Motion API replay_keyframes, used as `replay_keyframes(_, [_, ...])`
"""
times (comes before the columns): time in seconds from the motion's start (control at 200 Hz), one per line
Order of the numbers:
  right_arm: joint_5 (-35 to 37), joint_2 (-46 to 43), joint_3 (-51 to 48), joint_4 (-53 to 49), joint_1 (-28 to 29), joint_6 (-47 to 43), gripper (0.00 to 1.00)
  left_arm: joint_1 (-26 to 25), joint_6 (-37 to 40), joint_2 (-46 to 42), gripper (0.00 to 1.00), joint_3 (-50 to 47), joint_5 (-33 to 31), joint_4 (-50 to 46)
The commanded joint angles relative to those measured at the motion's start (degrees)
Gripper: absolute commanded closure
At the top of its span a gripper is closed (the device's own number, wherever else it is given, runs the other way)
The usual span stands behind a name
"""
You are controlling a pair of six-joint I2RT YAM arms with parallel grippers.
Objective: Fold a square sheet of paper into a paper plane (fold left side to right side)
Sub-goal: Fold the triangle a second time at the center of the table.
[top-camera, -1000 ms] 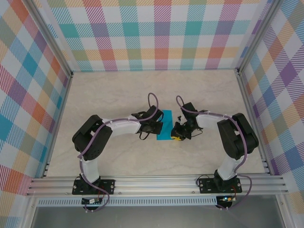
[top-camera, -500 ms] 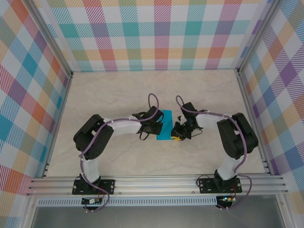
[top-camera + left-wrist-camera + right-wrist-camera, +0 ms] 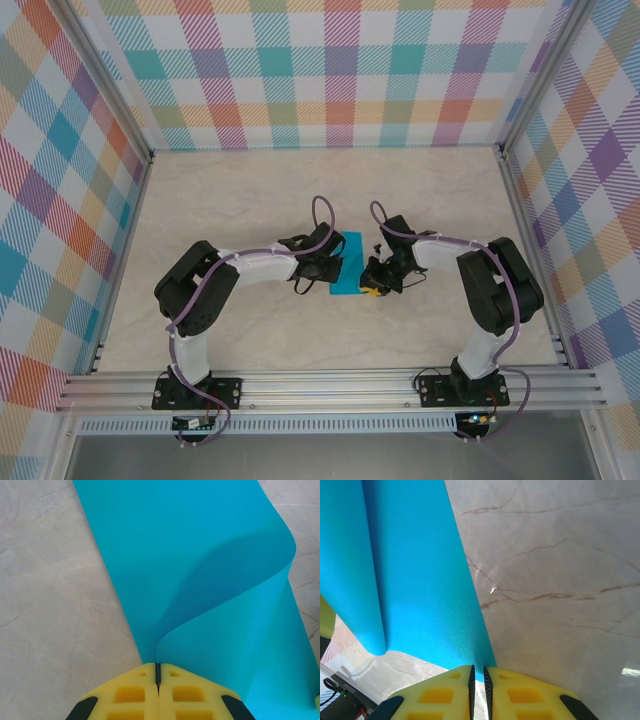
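The square sheet of paper [image 3: 348, 272] is teal-blue and lies mid-table between my two grippers. My left gripper [image 3: 324, 270] is shut on the sheet's left edge. In the left wrist view that edge rises out of the gripper [image 3: 157, 672] and the paper [image 3: 190, 555] curls over toward the right, shading the flat part beneath. My right gripper [image 3: 372, 289] stands at the sheet's right side. In the right wrist view its jaws [image 3: 478, 672] are drawn together to a thin slit at a corner of the flat paper [image 3: 410, 570], with a bit of it seen between the pads.
The marble-patterned table [image 3: 250, 200] runs out on three sides to checked walls. An aluminium rail [image 3: 330, 385] with both arm bases lines the near edge. A fold or rolled edge of the paper [image 3: 375, 630] rises at the left of the right wrist view.
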Motion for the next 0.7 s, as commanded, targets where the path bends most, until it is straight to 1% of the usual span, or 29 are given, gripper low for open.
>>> replay_keyframes(0.0, [3.22, 2.47, -0.42, -2.55, 0.91, -1.1, 0.83, 0.7, -0.22, 0.6, 1.0, 1.3, -1.35, -0.22])
replay_keyframes(0.695, [3.4, 2.74, -0.24, -2.83, 1.01, -1.09, 0.83, 0.69, -0.18, 1.83, 1.0, 1.39, -1.25, 0.21])
